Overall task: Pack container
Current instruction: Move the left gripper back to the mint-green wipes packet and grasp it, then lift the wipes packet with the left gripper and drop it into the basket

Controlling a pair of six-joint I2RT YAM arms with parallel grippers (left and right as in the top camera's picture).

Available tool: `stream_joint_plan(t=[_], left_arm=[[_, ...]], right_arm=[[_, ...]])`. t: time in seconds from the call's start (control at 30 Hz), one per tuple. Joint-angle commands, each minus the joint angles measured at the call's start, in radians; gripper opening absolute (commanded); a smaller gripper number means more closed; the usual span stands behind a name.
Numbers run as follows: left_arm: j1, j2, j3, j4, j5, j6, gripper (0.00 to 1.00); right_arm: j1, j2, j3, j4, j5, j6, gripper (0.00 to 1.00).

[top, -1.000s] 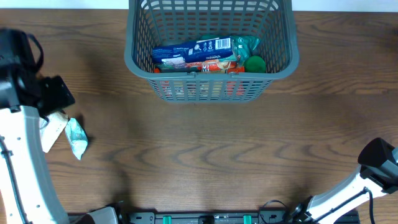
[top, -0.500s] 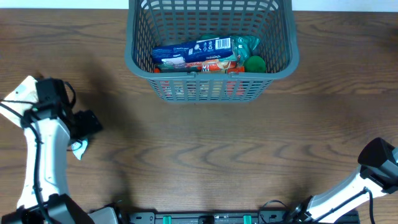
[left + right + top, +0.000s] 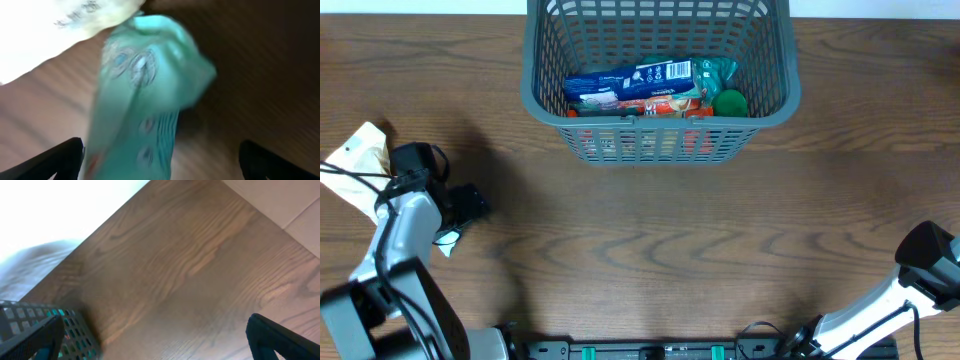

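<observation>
Hovering over the teal packet (image 3: 150, 95), the left claw (image 3: 160, 165) stands wide. One finger shows at each lower corner of the wrist view, with the packet between them and nothing gripped. That straddle looks like the set-up for a pinch across its narrow width. The packet is soft, glossy film with a printed pattern, puffed at its upper end and blurred here. A white packet (image 3: 360, 158), paler and matt like paper, lies against it toward the upper left; whether their ends touch or overlap I cannot tell.

Both rest on the dark wood-grain table (image 3: 650, 250) at the left edge of the overhead frame, well apart from the basket (image 3: 660, 145) at top centre. The basket is grey plastic with slotted lattice walls, a thick rim and rounded corners. Inside, a blue packet (image 3: 630, 80) lies flat on red and green ones, pressed toward the near wall, so room seems left behind them.

The right claw (image 3: 155, 342) is also wide and empty, parked at the lower right, likely so as not to cross the left arm's path.
</observation>
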Motion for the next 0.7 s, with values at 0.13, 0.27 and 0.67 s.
stream_joint_plan(t=[0.13,0.27,0.67], left_arm=[[0.005,0.127,-0.003,0.038,0.0,0.016,0.99],[0.005,0.119,-0.003,0.037,0.002,0.015,0.94],[0.002,-0.115,0.078,-0.088,0.213,0.015,0.25]], right_arm=[[0.015,0.008,-0.005,-0.003,-0.005,-0.031,0.99],[0.015,0.008,-0.005,-0.003,-0.005,-0.031,0.99],[0.015,0.008,-0.005,-0.003,-0.005,-0.035,0.99]])
